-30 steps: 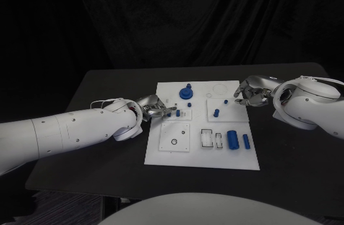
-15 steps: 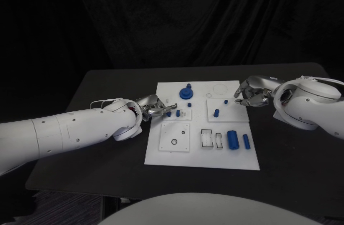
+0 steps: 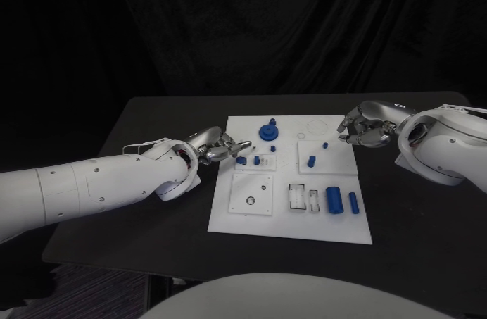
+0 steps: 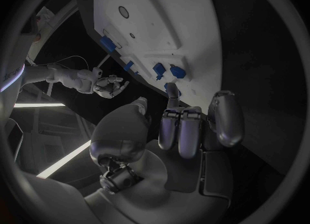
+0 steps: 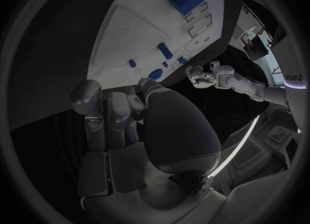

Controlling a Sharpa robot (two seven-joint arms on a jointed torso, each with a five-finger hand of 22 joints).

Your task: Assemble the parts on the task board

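The white task board (image 3: pixel 289 217) lies mid-table. On it are a round blue piece (image 3: pixel 269 131), small blue pegs (image 3: pixel 257 160) and two blue cylinders (image 3: pixel 333 198). My left hand (image 3: pixel 215 150) is at the board's left edge, fingers closed and pointing toward the pegs and holding nothing. In the left wrist view, one fingertip (image 4: pixel 172 94) lies right beside a small blue peg (image 4: pixel 168 85). My right hand (image 3: pixel 367 131) hovers at the board's far right edge with its fingers curled in and nothing in them. The right wrist view shows its fingers (image 5: pixel 119 108) short of the board (image 5: pixel 123 33).
The black table (image 3: pixel 152 213) extends wide on both sides of the board. Near the board's front edge are a white square block with a hole (image 3: pixel 250 191) and a rectangular slot (image 3: pixel 295 196). A dark curtain closes off the back.
The whole picture has shifted a little, so the camera moved. My left hand's fingers have risen slightly away from the small pegs. The right hand stays curled at the board's right edge.
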